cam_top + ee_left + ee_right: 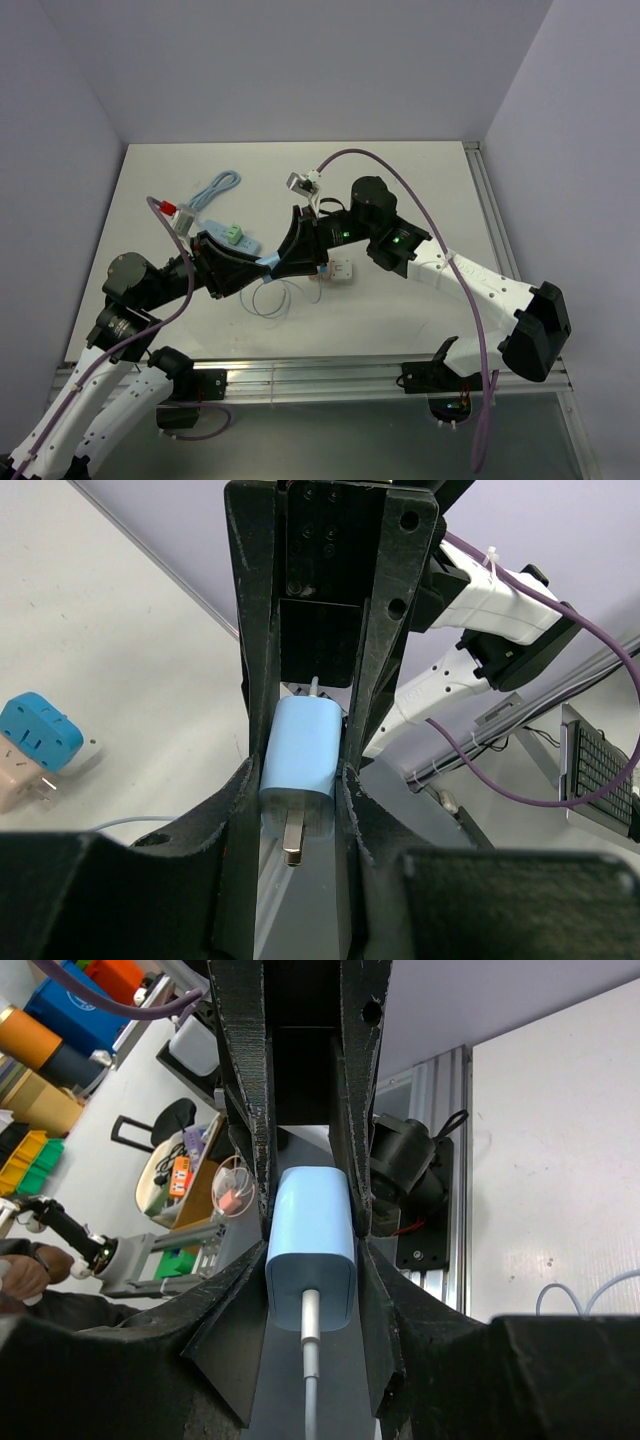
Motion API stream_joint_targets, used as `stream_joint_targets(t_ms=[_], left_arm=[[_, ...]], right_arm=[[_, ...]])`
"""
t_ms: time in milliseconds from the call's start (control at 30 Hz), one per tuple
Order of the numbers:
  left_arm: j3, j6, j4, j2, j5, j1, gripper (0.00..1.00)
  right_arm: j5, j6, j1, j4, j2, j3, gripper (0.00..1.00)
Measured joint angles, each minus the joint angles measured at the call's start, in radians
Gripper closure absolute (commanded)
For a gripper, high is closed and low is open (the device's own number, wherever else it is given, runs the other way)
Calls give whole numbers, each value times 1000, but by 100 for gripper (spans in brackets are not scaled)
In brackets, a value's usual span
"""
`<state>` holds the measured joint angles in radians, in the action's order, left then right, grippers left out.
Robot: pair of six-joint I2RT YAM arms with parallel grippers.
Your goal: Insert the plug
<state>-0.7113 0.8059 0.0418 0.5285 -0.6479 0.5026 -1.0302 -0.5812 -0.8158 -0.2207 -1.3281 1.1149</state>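
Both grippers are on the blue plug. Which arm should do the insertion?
Right. The right gripper holds the blue plug from the cable side, so the prongs point away from it, into the left gripper.

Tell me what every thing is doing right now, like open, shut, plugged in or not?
Light-blue plastic charger plug: held in the air, metal prong bare, not plugged in.
Thin white cable: plugged into the charger's back.
Left gripper: shut on the charger plug.
Right gripper: shut on the charger plug.
Blue-and-beige plastic adapter: lying on the white table, slots empty.
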Motion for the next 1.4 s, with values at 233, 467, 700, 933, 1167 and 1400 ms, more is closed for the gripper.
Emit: stream_joint_targets(t_ms=[233, 467, 700, 933, 1167, 1400], left_arm=[[0, 0, 0, -1, 2, 0, 100], [0, 0, -2, -4, 8, -2, 100], [0, -1, 3, -16, 10, -2, 100], [0, 0, 11, -16, 10, -2, 100], [0, 0, 10, -16, 10, -2, 100], [0, 0, 4, -13, 9, -2, 100]], right_arm=[[9, -1, 0, -1, 0, 0, 53], [16, -21, 4, -12, 0, 0, 53], [20, -29, 9, -24, 3, 0, 51], [23, -34, 29, -39, 13, 0, 55], [8, -65, 31, -89, 13, -11, 52], [-3, -68, 23, -93, 13, -11, 53]])
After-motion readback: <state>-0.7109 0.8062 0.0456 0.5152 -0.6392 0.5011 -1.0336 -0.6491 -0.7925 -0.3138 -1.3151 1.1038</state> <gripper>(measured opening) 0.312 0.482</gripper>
